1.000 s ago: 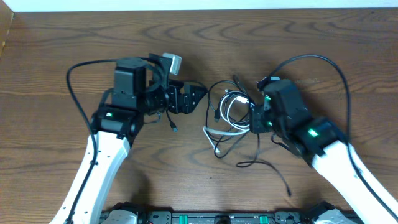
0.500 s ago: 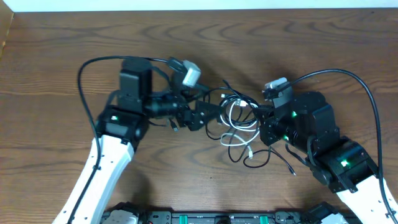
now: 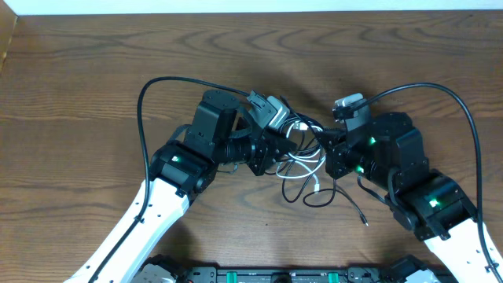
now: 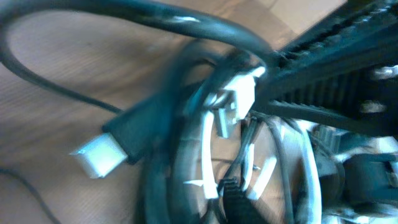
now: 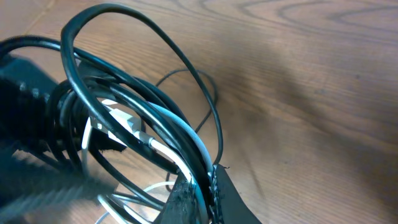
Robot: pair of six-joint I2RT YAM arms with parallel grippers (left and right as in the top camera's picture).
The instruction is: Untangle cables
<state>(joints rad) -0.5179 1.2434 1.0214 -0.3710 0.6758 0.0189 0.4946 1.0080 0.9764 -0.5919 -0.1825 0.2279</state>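
The brown wood-grain table [image 3: 78, 79] lies as it did, and the movement is in the arms and the cables. A second ago the white-and-black left arm [image 3: 149, 212] stood in the left of the overhead frame, with its pincer clear of the tangle. It has since swung to the centre. The left gripper [image 3: 271, 149] is now pushed into the left edge of the knot of three thin cables [image 3: 302, 153], one white and two black. Its own camera is blurred and crowded with cord, so I cannot tell whether its jaws are apart or have closed on anything.

The white-and-black right arm [image 3: 432, 200] has turned its wrist and lifted. The right gripper [image 3: 328, 157] is at the knot's right edge. In its wrist view the right gripper [image 5: 202, 186] has its jaws together at the bottom centre, pinching black and white strands that fan up and left.

The cables have shifted with it and now sit bunched at the middle of the frame between the two pincers. The white cord [image 3: 297, 174] loops below, and a black cord [image 3: 357, 212] trails towards the lower right.

In the left wrist view a black plug with a silver tip [image 4: 109, 146] and a small white connector [image 4: 239, 93] lie close to the camera.

My reading is that one side is anchored and the other is about to take a strand. No cord is free of the knot yet.
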